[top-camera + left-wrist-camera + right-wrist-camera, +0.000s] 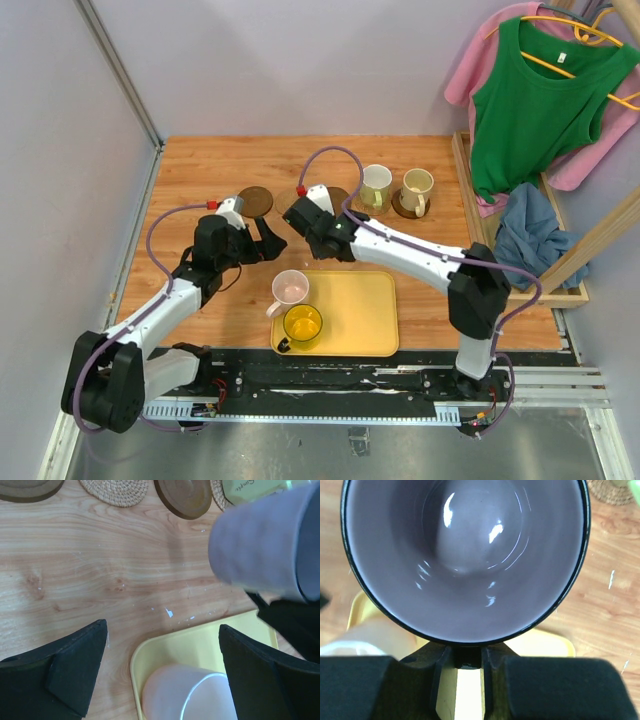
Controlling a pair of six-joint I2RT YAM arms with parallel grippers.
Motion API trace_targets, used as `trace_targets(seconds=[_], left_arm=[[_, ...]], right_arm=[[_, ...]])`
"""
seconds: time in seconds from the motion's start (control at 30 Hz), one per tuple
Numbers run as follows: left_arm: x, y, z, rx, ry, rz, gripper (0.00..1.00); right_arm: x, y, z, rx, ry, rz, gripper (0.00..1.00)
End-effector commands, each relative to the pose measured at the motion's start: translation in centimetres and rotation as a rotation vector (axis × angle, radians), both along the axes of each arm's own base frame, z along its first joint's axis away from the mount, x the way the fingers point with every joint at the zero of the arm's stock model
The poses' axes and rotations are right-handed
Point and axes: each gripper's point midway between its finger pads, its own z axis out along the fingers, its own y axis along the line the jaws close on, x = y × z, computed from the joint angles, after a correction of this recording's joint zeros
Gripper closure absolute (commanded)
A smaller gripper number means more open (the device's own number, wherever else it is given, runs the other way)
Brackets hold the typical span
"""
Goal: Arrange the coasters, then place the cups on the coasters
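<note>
Mug held clear of the table, bound for a bare coaster.
Nearest me, the tray [370, 300] holds the yellow mug [302, 324] and the pink mug [290, 288], neither yet on a coaster. Just past the tray's far edge my right claw [462, 655] is clamped on the handle of the purple-grey mug [465, 555], tipped with its mouth toward my wrist; I judge the handle grip leaves its base free for setting down. Beside it my left claw [162, 627] is spread wide and holds nothing, hovering over the tray's far left corner above the pink mug, probably its next pick. Farther off lies the coaster row: a dark brown coaster [255, 200] and a woven coaster [115, 490] sit bare, while the green-white mug [376, 187] and cream mug [416, 188] stand on theirs at the right end.
</note>
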Motion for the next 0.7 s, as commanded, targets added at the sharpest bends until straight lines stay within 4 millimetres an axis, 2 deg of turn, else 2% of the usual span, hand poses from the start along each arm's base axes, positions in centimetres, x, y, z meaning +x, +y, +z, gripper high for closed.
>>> trace_targets(seconds=[0.0,0.27,0.4,0.67], left_arm=[[-1.0,0.0,-0.3,0.009,0.001,-0.03,0.04],[-1.7,0.3,-0.7,0.03,0.013,-0.037,0.04],[-1.7,0.1,-0.9,0.023,0.017,-0.043,0.04],[-1.6,0.1,-1.3,0.032,0.033,-0.044,0.04]], right_arm=[[5.5,-1.7,0.7,-0.037,-0.07,-0.148,0.99],[11.9,-2.5,-0.9,0.017,-0.025,-0.249,0.99],[13.9,-2.7,-1.7,0.021,-0.025,-0.277,0.99],[16.7,-3.2,-2.5,0.026,-0.034,-0.317,0.99]])
